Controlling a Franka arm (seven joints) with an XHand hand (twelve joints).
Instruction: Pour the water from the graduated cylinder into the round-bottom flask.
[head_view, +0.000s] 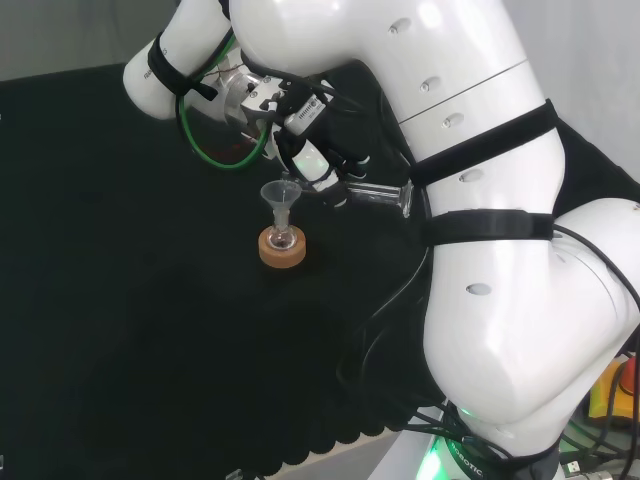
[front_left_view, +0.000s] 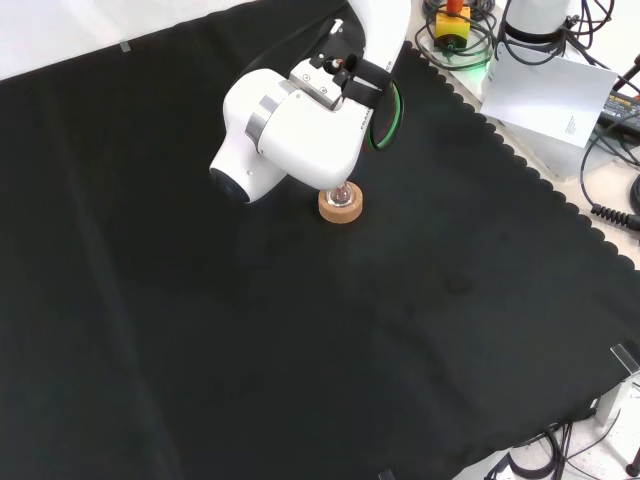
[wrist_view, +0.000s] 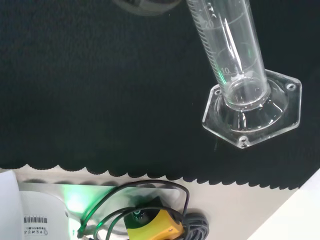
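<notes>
In the head view, the hand (head_view: 308, 158) is shut on a clear graduated cylinder (head_view: 375, 192) that lies almost level above the cloth. Its hexagonal foot (head_view: 406, 197) points toward the arm and its mouth reaches the clear funnel (head_view: 281, 196). The funnel sits in the neck of a small round-bottom flask (head_view: 283, 238), which rests on a cork ring (head_view: 283, 250). The wrist view has the cylinder's marked tube (wrist_view: 230, 55) and foot (wrist_view: 255, 116) close up; I cannot tell how much water is in it. A white arm link hides the hand in the front view, with the cork ring (front_left_view: 340, 207) just below it.
A green cable loop (head_view: 215, 150) hangs by the wrist. The cloth's scalloped edge (front_left_view: 520, 165) runs along the front view's right side, with white paper (front_left_view: 545, 95), a yellow box (front_left_view: 452, 22) and cables beyond it. The arm's big white links (head_view: 500, 250) stand right of the flask.
</notes>
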